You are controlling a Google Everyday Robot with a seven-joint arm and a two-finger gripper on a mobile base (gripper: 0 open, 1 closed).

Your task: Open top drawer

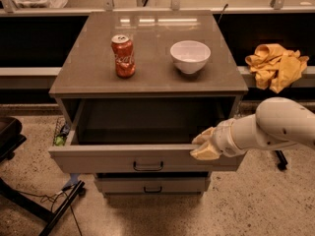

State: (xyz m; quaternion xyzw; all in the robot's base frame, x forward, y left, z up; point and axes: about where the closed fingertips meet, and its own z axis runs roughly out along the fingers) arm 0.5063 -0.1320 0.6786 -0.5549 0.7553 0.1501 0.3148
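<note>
A grey cabinet (147, 80) stands centre, its top drawer (98, 159) pulled well out toward the near side, its box empty. The gripper (203, 145) reaches in from the right and pinches the drawer front's upper edge, right of the handle. The opening looks nearly done; next likely comes a last short pull or letting go. Counted: one red can (123, 56), one white bowl (190, 56), one lower drawer front (152, 185) visible.

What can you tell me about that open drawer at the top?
The top drawer is grey and wide, with a flat front and a small dark bar handle at its centre. It stands far open and looks empty. The robot's pale hand rests on the front's upper edge, toward the right.
</note>
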